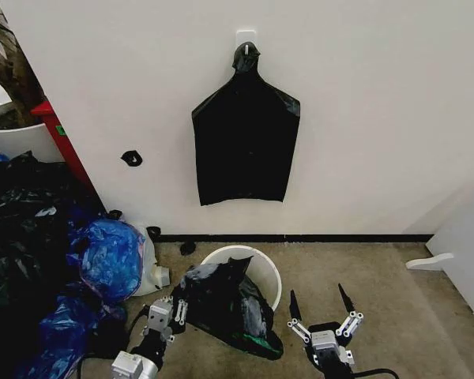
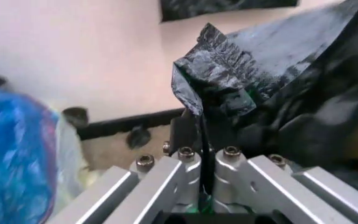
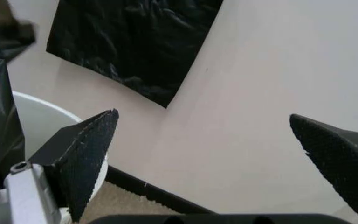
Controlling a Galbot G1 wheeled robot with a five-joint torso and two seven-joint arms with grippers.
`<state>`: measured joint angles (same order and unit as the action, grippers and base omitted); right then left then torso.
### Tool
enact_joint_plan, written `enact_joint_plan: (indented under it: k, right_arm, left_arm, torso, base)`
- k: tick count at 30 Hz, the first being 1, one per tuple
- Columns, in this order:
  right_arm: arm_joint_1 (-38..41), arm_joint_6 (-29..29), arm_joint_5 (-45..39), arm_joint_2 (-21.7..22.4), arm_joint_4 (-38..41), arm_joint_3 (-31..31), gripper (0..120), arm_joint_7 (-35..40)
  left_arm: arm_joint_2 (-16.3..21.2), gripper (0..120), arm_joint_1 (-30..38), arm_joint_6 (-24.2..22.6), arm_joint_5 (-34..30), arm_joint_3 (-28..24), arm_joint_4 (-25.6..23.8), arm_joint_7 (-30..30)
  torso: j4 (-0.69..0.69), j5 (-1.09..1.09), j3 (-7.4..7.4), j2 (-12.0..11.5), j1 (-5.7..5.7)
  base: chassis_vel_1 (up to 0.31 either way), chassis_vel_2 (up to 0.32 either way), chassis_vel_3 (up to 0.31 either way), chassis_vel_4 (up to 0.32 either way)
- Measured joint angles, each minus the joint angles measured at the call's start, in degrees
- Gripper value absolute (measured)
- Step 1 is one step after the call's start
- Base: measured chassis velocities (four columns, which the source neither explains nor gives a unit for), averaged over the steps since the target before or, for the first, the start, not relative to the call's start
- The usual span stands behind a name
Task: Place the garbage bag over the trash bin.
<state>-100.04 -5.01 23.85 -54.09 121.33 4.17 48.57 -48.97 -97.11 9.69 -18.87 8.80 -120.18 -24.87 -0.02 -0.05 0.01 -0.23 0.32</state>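
The trash bin (image 1: 262, 259) is a round white bucket on the carpet near the wall; its rim shows behind the garbage bag (image 1: 225, 308). The crinkled, glossy black bag lies draped over the bin's front and left side, down to the floor. My left gripper (image 1: 176, 306) is at the bag's left edge, shut on a fold of it. In the left wrist view the plastic (image 2: 229, 79) stands pinched between the closed fingers of that gripper (image 2: 201, 123). My right gripper (image 1: 320, 304) hovers open just right of the bin, holding nothing. Its wrist view shows the spread gripper (image 3: 210, 154) and the bin wall (image 3: 36, 116).
A flat black bag (image 1: 243, 142) hangs from a wall hook above the bin. A heap of black and blue bags (image 1: 47, 260) fills the left side, with a white plant pot (image 1: 16, 138) behind it. A white panel (image 1: 466, 245) stands at the right. Bare carpet lies between.
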Motion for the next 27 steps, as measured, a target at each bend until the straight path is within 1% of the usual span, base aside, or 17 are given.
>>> enact_joint_plan:
  k: [4, 6, 16, 19, 23, 27]
  right_arm:
    - [0.09, -0.02, -0.25, 0.0, -0.26, 0.0, 100, -0.17]
    - [0.11, -0.02, -0.25, 0.01, -0.31, -0.01, 100, -0.2]
    - [0.37, -0.11, -0.35, 0.03, -1.45, -0.02, 100, -0.5]
    - [0.39, -0.3, -0.39, 0.01, -1.65, -0.02, 100, -0.57]
    - [0.4, -0.45, -0.4, -0.05, -1.85, -0.03, 100, -0.61]
    - [0.8, -1.11, -0.97, -0.13, -2.93, -0.02, 100, -1.17]
  left_arm:
    - [-1.85, 0, 2.11, 0.7, -1.26, -0.34, 3.1, -0.3]
    - [-2.16, 0, 2.37, 0.75, -1.44, -0.48, 3.42, -0.29]
    - [-6.9, 0, 6.4, 1.02, -4.57, -0.89, 7.92, -0.94]
    - [-8.67, 0, 7.25, 1.7, -4.91, -1.06, 9.78, -0.9]
    - [-10.11, 0, 7.27, 2.69, -5.52, -1.43, 11.02, -0.78]
    - [-10.56, 0, 6.92, 3.4, -7.11, -1.5, 11.02, -0.75]
  torso:
    - [0.0, 0.03, 0.0, 0.0, 0.0]
    - [0.0, 0.04, 0.0, 0.0, 0.0]
    - [0.03, 0.06, 0.0, 0.0, 0.0]
    - [0.0, 0.06, 0.0, 0.0, 0.0]
    - [0.0, 0.05, 0.0, 0.0, 0.0]
    - [0.01, 0.07, 0.0, 0.0, 0.0]
  base:
    - [0.0, 0.0, 0.0, 0.0]
    - [0.0, 0.0, 0.0, 0.0]
    - [0.0, 0.0, 0.0, 0.0]
    - [0.0, 0.0, 0.0, 0.0]
    - [0.0, 0.0, 0.0, 0.0]
    - [0.0, 0.0, 0.0, 0.0]
